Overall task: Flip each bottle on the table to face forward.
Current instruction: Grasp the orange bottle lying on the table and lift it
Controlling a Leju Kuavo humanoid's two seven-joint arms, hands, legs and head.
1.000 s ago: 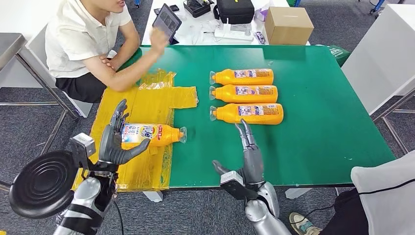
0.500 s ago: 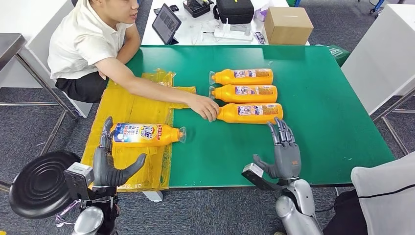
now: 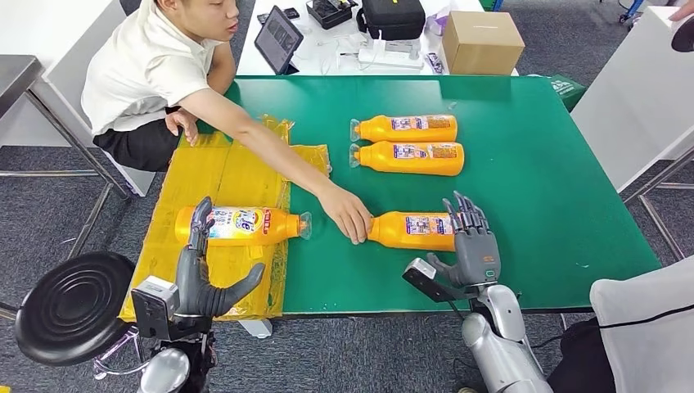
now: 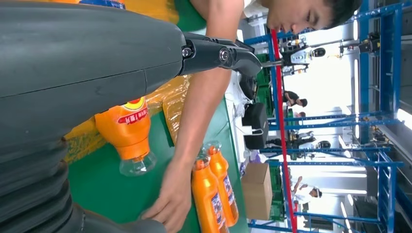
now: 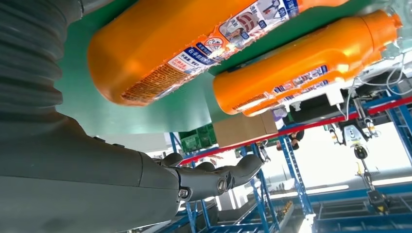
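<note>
From above, the left hand (image 3: 199, 282) has its fingers spread, holding nothing, just before the bottle on the yellow sheet (image 3: 241, 225). The right hand (image 3: 473, 246) (also spread wide) now stands by the near bottle (image 3: 412, 231), which a person's hand (image 3: 349, 216) has pulled closer. The right wrist view shows that bottle (image 5: 194, 39) beside another bottle (image 5: 306, 63).

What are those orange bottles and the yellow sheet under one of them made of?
The orange bottles look like smooth, glossy plastic: they show soft highlights, carry printed paper or film labels, and have clear caps. The yellow sheet seems to be thin plastic film, perhaps bags, since it is wrinkled, shiny and slightly see-through at the edges. The green table top looks matte, possibly a mat.
</note>
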